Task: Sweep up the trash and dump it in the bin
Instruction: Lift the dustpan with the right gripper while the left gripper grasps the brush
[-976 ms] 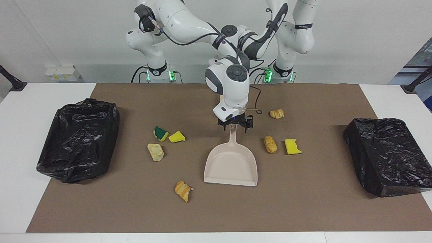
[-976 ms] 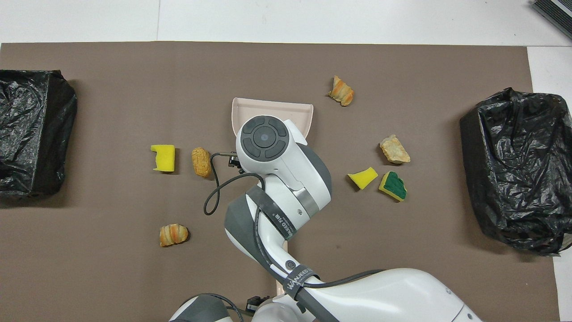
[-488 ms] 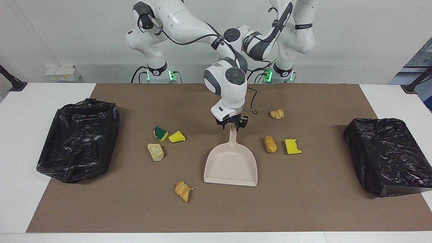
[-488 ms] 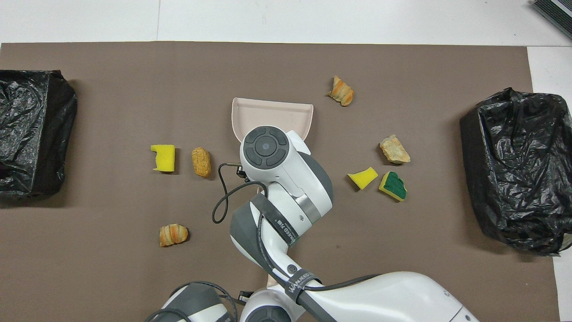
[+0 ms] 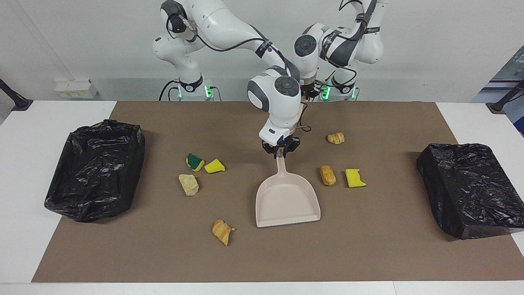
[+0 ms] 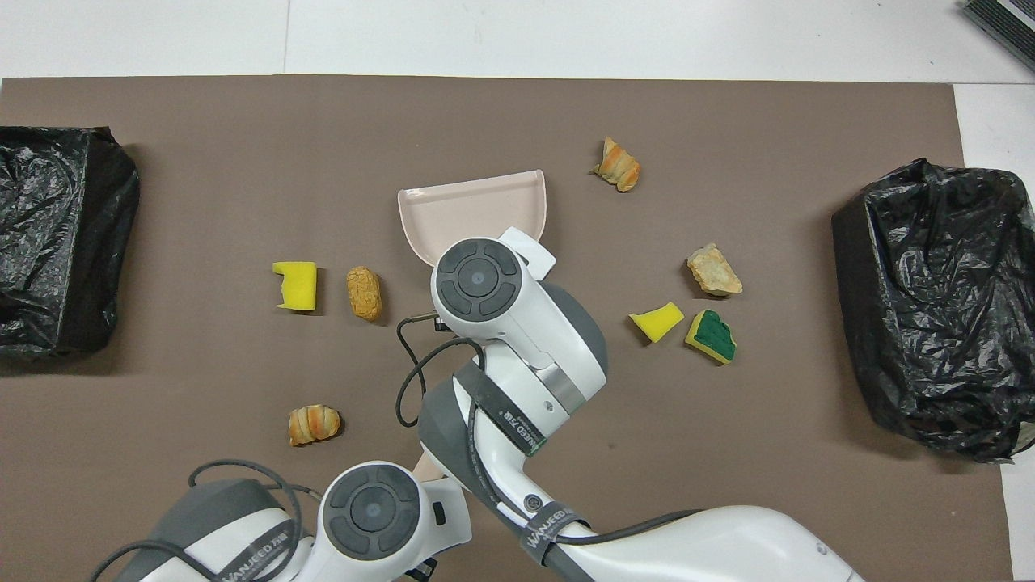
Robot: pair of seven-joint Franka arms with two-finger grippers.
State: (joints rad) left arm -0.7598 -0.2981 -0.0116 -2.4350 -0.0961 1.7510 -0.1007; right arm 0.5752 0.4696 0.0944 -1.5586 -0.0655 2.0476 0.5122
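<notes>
Several trash scraps lie on the brown mat: a green-topped sponge, a yellow wedge, a pale bread lump, a croissant, a roll, a yellow sponge and a second croissant. Among them lies the beige dustpan, its mouth away from the robots. My right gripper is shut on its handle. My left gripper hangs raised over the mat's edge by the robots, holding a beige brush handle that the right arm mostly hides.
A black bag-lined bin stands open at the right arm's end of the table. A second black-bagged bin stands at the left arm's end. The brown mat covers most of the white table.
My right gripper closed on the dustpan handle, and the pan swung its mouth toward the left arm's end. The left arm rose with the beige handle.
</notes>
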